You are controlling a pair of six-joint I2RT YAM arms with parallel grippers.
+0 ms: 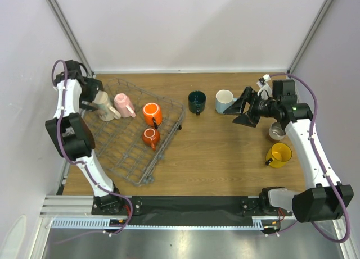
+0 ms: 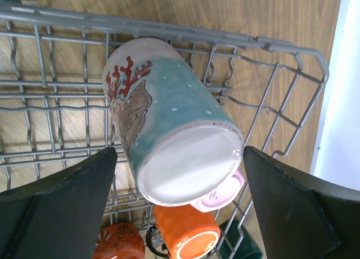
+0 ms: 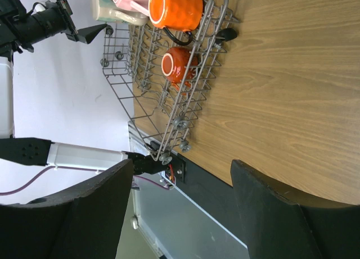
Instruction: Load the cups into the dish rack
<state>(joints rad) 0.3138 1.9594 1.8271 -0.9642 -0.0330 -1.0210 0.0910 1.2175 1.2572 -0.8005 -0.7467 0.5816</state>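
The grey wire dish rack [image 1: 121, 158] stands at the left and holds several cups. A teal-and-cream cup [image 2: 169, 130] with a red coral pattern lies tilted at the rack's far corner, base toward the wrist camera. My left gripper [image 2: 180, 152] is open, a finger on each side of that base. Beside it in the rack lie a pink cup [image 1: 124, 104], an orange cup [image 1: 152, 114] and a small red cup [image 1: 150, 137]. My right gripper [image 1: 232, 116] hangs open and holds nothing, just right of a light blue cup [image 1: 224, 100]. A dark green cup [image 1: 197, 101] stands next to that one.
A brownish cup [image 1: 275, 131] and a yellow cup [image 1: 278, 154] sit under the right arm near the table's right edge. White walls close in the left, back and right sides. In the right wrist view the rack [image 3: 169, 96] shows far off beyond the open fingers [image 3: 84, 208].
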